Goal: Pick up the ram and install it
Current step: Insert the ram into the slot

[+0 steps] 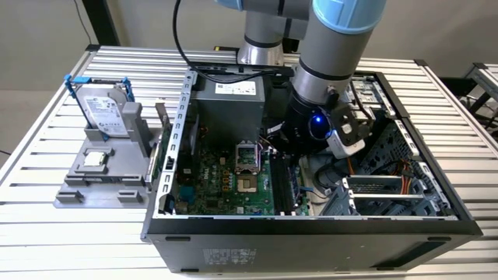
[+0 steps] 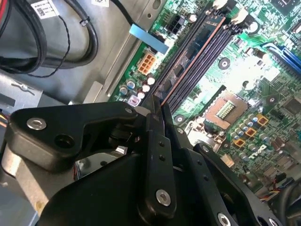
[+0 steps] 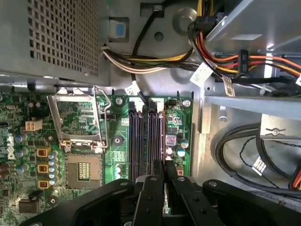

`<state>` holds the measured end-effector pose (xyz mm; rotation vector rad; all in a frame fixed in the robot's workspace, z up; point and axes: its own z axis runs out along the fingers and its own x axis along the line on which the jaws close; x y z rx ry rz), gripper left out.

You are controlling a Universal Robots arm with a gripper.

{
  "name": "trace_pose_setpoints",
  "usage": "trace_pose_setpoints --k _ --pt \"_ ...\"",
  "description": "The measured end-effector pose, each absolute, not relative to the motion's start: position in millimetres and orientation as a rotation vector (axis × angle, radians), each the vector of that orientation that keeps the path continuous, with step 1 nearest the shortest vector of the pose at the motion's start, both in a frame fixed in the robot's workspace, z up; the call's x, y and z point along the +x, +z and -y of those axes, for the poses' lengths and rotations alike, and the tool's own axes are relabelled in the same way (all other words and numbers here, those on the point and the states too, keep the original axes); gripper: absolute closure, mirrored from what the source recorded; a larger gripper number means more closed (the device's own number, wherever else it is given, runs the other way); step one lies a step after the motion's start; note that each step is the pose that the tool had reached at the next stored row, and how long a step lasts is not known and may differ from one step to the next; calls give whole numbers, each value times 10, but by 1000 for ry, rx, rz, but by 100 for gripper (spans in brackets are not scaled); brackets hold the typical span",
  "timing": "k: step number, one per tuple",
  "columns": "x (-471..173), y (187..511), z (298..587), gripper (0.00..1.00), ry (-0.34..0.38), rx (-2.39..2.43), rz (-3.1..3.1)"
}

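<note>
The ram (image 2: 188,54) is a dark stick with small chips. It lies along one of the long black memory slots (image 3: 141,136) on the green motherboard (image 2: 263,89). My gripper (image 2: 157,106) is down inside the open computer case (image 1: 311,224), and its two black fingers (image 2: 151,141) are pressed close together on the near end of the ram. In the first wrist view my gripper (image 3: 163,167) sits over the slot nearest the motherboard's edge. In the exterior view my gripper (image 1: 290,153) is low over the board, beside the slots.
An open CPU socket (image 3: 82,165) lies beside the slots. A grey power supply (image 1: 230,105) and bundled cables (image 3: 225,52) crowd the back of the case. Drive cages (image 1: 389,186) fill the exterior view's right. A silver hard drive with blue rails (image 1: 105,111) stands on a grey fixture (image 1: 101,175) outside the case.
</note>
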<state>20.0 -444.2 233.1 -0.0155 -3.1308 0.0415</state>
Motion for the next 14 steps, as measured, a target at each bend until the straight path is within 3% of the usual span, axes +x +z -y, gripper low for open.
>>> trace_pose_setpoints --k 14 --pt "199 2259 4482 100 41 -42 3128"
